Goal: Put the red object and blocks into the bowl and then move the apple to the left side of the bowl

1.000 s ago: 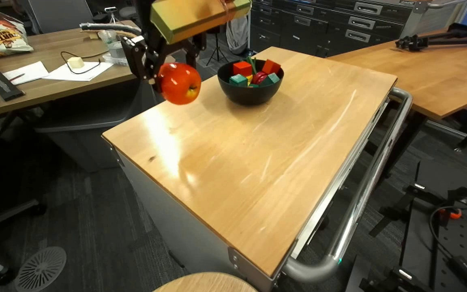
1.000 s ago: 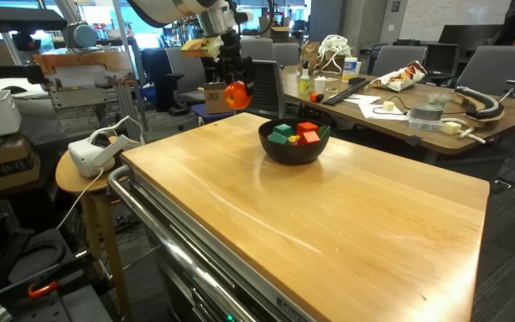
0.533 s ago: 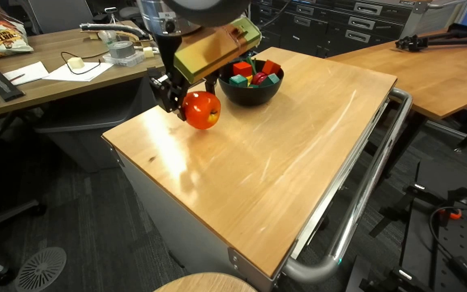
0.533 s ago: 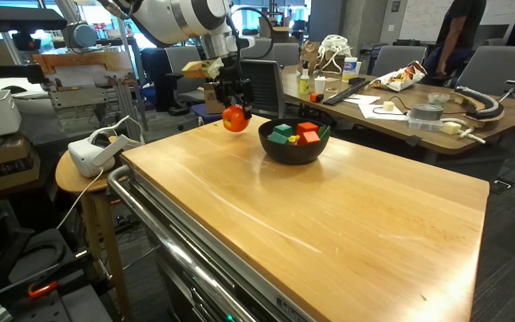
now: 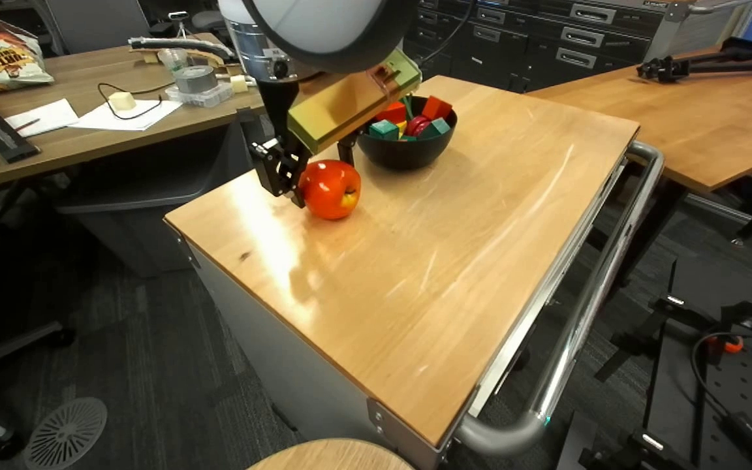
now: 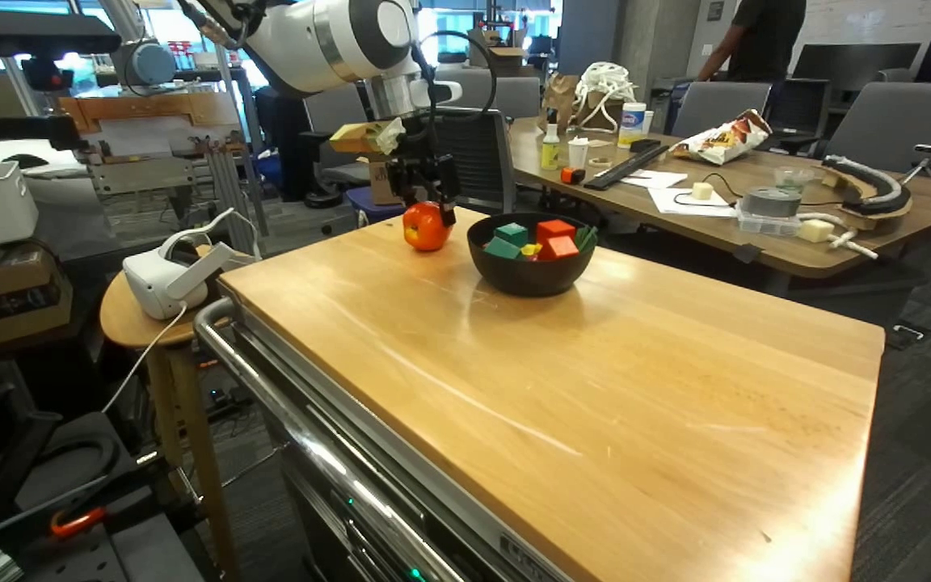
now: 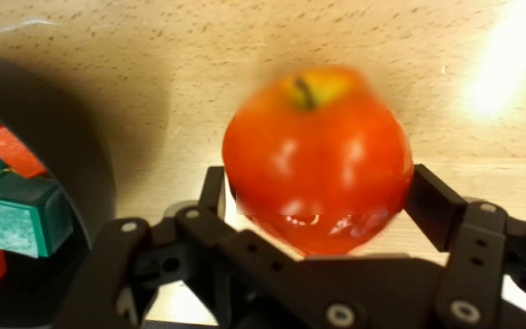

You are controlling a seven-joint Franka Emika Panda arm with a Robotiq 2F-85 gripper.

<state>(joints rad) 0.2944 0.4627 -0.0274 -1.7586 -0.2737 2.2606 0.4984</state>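
The light wood tabletop [image 5: 454, 248] bears your bowl [image 5: 402, 153], where blocks [image 5: 384, 130] and the red object [image 5: 416, 125] sit as asked. Just beside it the apple [image 5: 331, 189] seems to rest, presumably for the left-side placing; your jaws flank it wide (pressing or clear, you cannot tell), likely opening to let it go.

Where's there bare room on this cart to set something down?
Bare: wooden cart top between the black bowl and metal handle, and on the bowl's side away from the apple. Crowded: the gap between apple and bowl, where a gripper finger stands.
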